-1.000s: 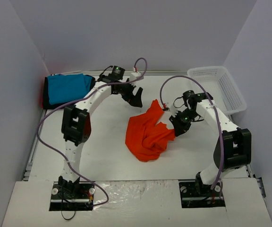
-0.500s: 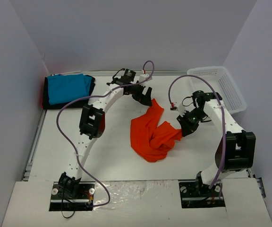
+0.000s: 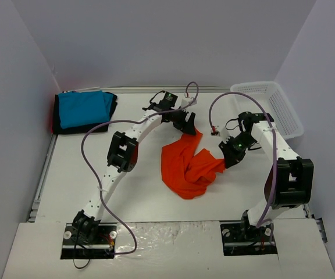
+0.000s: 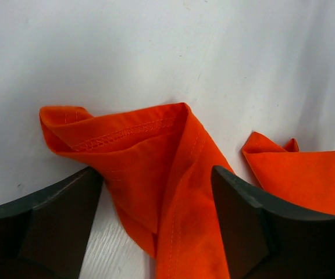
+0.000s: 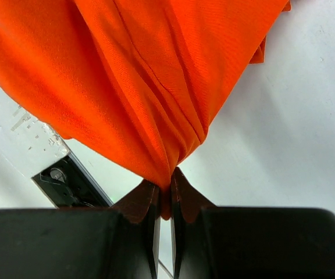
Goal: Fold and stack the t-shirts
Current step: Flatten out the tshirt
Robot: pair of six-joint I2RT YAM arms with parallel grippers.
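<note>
The orange-red t-shirt lies crumpled in the middle of the desk. Its right edge is gathered into a bunch, and the right jaws are closed tightly on this bunch. The left jaws stand open at the far end of the same shirt, with a hemmed fold of the cloth between them. In the far left corner the turquoise-blue t-shirt lies folded on top of the black t-shirt, well apart from the orange-red one. A white mesh basket stands at the far right.
</note>
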